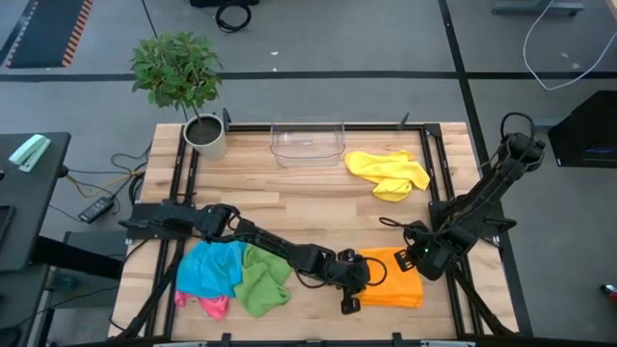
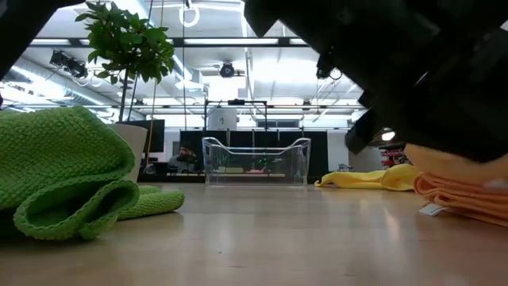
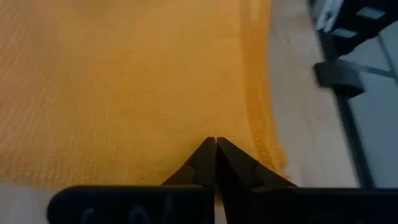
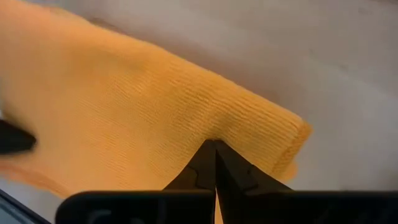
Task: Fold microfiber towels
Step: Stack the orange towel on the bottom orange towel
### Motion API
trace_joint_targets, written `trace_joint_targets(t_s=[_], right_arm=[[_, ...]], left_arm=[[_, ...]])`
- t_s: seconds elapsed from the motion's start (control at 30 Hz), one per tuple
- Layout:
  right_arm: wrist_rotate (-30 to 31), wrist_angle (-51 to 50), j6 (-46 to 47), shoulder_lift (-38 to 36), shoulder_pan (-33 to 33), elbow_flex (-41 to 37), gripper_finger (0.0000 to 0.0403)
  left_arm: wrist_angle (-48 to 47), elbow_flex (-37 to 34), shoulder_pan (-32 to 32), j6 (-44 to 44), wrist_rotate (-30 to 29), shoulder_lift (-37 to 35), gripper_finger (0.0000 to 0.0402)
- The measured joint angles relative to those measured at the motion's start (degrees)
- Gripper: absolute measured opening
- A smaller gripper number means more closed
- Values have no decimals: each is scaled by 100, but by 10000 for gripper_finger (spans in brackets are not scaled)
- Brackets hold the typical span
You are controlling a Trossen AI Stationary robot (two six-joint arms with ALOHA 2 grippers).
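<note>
Wooden table (image 1: 308, 183), near edge: orange towel (image 1: 393, 278) lies folded flat. Left gripper (image 1: 353, 285) pinched shut on its left edge, right gripper (image 1: 421, 255) pinched shut on its right corner. Blue towel (image 1: 207, 270), green towel (image 1: 262, 281), pink towel (image 1: 214, 306) heaped left; yellow towel (image 1: 388, 172) crumpled beside clear bin (image 1: 308, 141)

The scene is evenly and brightly lit from overhead; in the low view long ceiling light strips (image 2: 262, 41) are seen glaring white, and a soft sheen is thrown on the counter (image 2: 262, 238). Only faint, short shadows are cast beneath the arms in the high view. In the low view the dark arm at upper right is blurred by closeness, while the wrist views are rendered soft throughout.
</note>
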Motion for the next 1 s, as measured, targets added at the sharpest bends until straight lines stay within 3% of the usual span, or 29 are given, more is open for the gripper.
trace_joint_targets(t_s=[0.17,0.37,0.6,0.7,0.83,1.0], right_arm=[[-281,189,179,1,19,-212,4],[-618,135,193,1,19,-245,4],[-652,-948,80,1,17,462,3],[-413,-815,92,13,159,854,3],[-14,-45,289,491,592,1076,3],[-323,279,628,1383,861,1081,3]], left_arm=[[-408,0,-20,-148,-6,0,33],[-376,0,-27,-298,-6,-16,12],[287,5,-12,-225,-3,-320,16],[282,6,-14,-212,-1,-323,30],[70,4,-80,-101,72,-284,33],[108,-1,-130,192,95,-172,16]])
